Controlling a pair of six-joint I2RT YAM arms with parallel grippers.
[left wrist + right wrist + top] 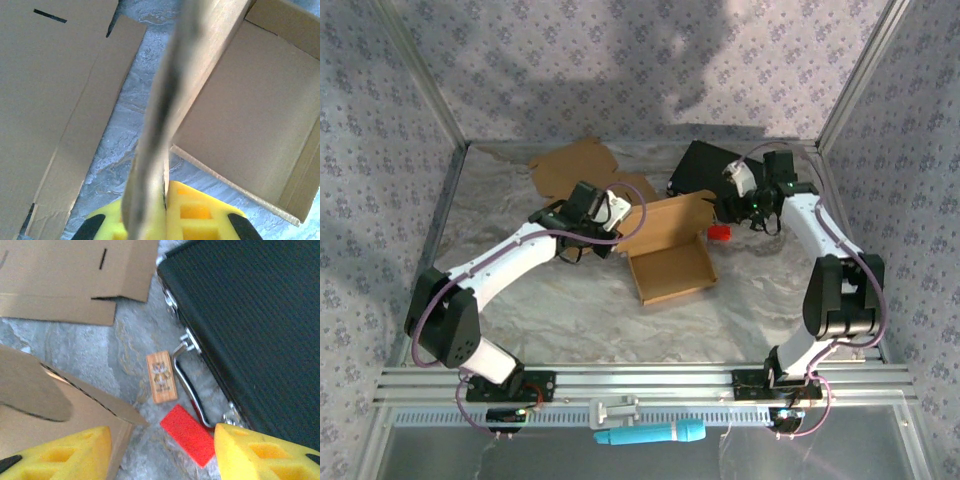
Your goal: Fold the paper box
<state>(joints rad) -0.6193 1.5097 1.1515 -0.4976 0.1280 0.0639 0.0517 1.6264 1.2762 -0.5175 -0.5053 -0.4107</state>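
Your box [670, 268] sits half-formed mid-tabletop [570, 310], its side flap [172, 90] clenched edge-on in the left jaws, likely to stand that wall upright for the fold. The open tray lies just right of those jaws, and a flat cardboard sheet [50, 100] lies to their left. The right jaws hang released and grip nothing, with the box's corner beside one finger [65, 455], probably placed to steady it. Beneath their gap lie a red block [190, 432] and a wooden tag [161, 376], with a black case [250, 315] beyond. The flap blurs near the lens. Corner contact cannot be told.
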